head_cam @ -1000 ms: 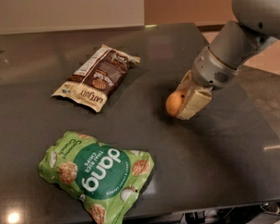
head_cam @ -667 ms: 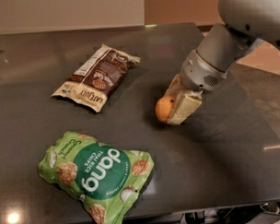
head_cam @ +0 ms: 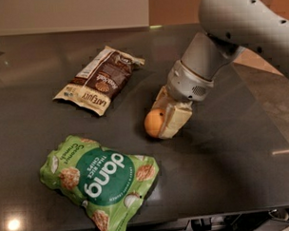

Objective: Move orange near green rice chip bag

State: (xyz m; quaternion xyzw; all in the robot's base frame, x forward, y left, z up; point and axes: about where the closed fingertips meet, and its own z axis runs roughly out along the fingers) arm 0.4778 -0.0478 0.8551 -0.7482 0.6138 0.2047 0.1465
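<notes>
The robot's claw [head_cam: 163, 119] hangs low over the dark grey counter [head_cam: 222, 171], a little right of its middle. Its two cream fingers [head_cam: 175, 118] are clamped on the small round orange fruit [head_cam: 154, 122], which bulges out of the grip on the side facing the bags. I can't tell whether the fruit is resting on the surface or held just above it.

From the claw, the large crinkled bright green rice chip bag with the white "dang" lettering [head_cam: 101, 178] lies forward and to the left, toward the counter's near edge. It lies flat, with its long axis running diagonally, and its upper right corner is the part closest to the claw. Between that corner and the orange there is only bare counter, so a short diagonal slide or carry toward it looks unobstructed.

The brown and cream snack bag [head_cam: 99, 81] sits off to the claw's far left, well apart from that path.

The green bag's lower end is right at the near edge, so I'd expect the safest drop spot to be beside its upper right corner.
</notes>
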